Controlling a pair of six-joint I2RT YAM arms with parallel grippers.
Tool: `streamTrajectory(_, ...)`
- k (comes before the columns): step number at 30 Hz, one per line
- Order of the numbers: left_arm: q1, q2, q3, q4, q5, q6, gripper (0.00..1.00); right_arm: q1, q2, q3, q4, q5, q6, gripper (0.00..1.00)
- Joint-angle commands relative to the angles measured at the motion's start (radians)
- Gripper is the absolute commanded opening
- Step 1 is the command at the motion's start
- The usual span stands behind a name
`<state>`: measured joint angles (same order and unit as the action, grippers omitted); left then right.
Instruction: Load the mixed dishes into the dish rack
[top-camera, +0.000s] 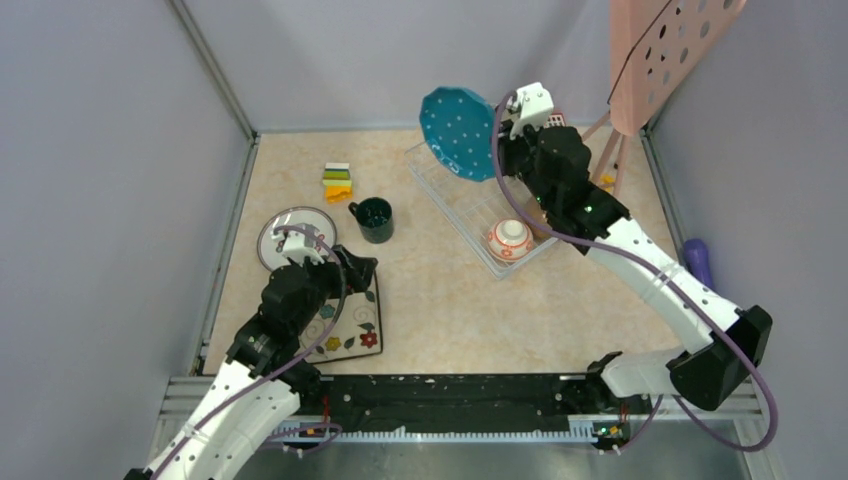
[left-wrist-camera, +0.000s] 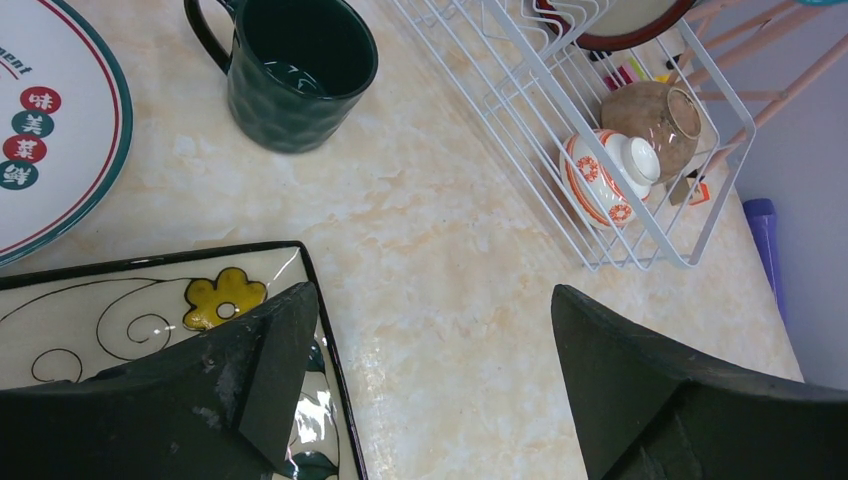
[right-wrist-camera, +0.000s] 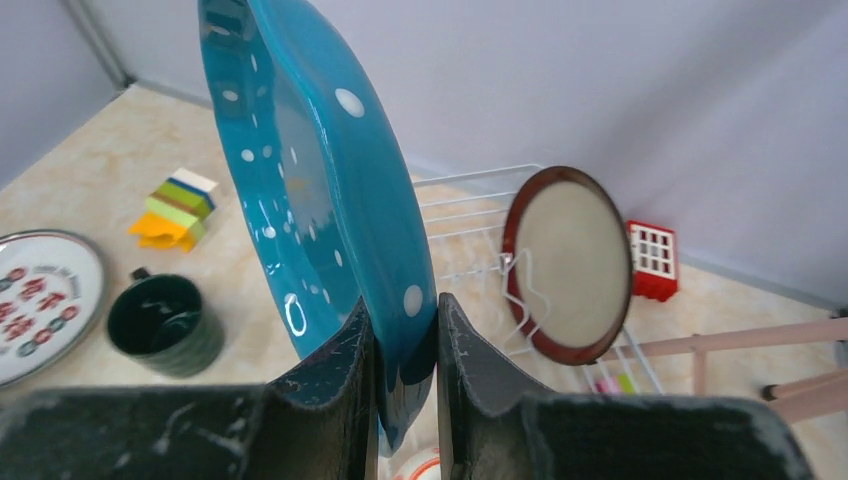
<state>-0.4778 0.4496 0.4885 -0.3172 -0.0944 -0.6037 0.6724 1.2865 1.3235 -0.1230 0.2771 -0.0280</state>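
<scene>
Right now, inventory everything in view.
dish rack: 1, white wire, far right.
red-rimmed cream plate: 1, cream, upright in rack.
orange bowl: 1, orange-patterned white, upturned in rack.
brown bowl: 1, brown, in rack beside it.
blue dotted plate: 1, blue, above rack in right pincer.
teal mug: 1, dark teal, left of rack.
white red-marked plate: 1, white, table's left.
square floral plate: 1, cream, under left pincer.
coloured blocks: 1 stack, mixed, beyond mug.
red toy cube: 1, red, behind rack.
pegboard stand: 1, pink, far right corner.
purple object: 1, purple, right edge.
left pincer: 1, black, open.
right pincer: 1, black, shut on blue dotted plate.
</scene>
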Motion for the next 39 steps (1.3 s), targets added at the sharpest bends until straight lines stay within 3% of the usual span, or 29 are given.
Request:
streamTrajectory(1,0.000,0.000,-0.005,0.051,0.011,-0.003,0.91,-0.074,0.029,0.095,0.272,-0.001,-0.099,0.00)
streamTrajectory(7,-0.001,0.010,-0.017,0.063,0.024,-0.008,0.92,-0.163,0.107,0.020,0.435,-0.012,-0.258,0.00)
streamTrajectory(14,0.000,0.045,-0.028,0.095,0.044,-0.013,0.91,-0.265,0.237,0.045,0.501,-0.041,-0.306,0.00)
streamTrajectory(24,-0.001,0.105,-0.028,0.133,0.055,-0.013,0.91,-0.292,0.362,0.075,0.540,-0.001,-0.397,0.00)
streamTrajectory(39,0.001,0.152,-0.017,0.157,0.065,-0.015,0.91,-0.301,0.383,0.142,0.541,0.049,-0.374,0.00)
